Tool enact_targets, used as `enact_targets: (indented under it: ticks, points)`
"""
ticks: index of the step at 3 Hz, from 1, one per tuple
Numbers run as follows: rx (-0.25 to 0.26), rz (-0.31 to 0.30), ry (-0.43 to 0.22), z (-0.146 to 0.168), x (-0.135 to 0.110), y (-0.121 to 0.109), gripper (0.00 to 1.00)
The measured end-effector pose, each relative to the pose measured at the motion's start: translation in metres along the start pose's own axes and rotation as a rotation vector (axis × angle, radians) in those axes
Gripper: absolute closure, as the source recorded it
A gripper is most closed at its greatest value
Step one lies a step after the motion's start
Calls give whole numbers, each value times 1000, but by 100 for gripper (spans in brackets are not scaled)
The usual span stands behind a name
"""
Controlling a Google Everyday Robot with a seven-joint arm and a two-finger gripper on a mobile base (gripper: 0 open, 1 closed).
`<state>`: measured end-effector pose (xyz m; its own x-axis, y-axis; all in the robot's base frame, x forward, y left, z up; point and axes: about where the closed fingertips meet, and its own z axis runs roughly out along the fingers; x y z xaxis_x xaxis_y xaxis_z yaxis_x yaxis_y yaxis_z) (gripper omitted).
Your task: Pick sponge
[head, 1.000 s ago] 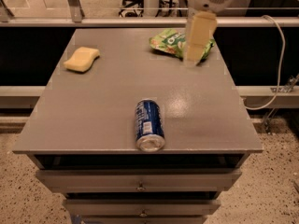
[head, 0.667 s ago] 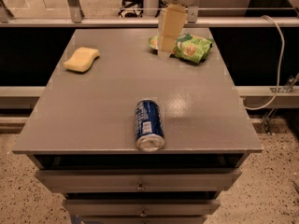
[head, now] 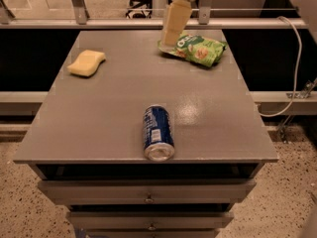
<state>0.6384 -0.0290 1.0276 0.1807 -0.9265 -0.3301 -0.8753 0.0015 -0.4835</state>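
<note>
The sponge (head: 87, 63) is a small pale yellow block with rounded corners, lying flat at the far left of the grey table top (head: 99, 118). My gripper (head: 172, 37) hangs down from the top of the view near the table's far edge, just left of the green snack bag. It is well to the right of the sponge, apart from it, and holds nothing I can see.
A green crinkly snack bag (head: 198, 48) lies at the far right of the table. A blue can (head: 158, 133) lies on its side near the front edge. Drawers (head: 148, 192) sit below the top. A white cable (head: 292, 73) hangs at the right.
My gripper has moved left along the table's far edge, from over the snack bag to its left end, closer to the sponge. The sponge, can and bag have not moved.
</note>
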Motion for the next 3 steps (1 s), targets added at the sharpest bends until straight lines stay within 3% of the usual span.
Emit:
enact_targets:
  ticks: [1, 2, 3]
  points:
    - [83, 75, -160, 41, -15, -62, 0]
    - [100, 177, -313, 82, -40, -104, 0]
    - [55, 244, -343, 104, -54, -105, 0]
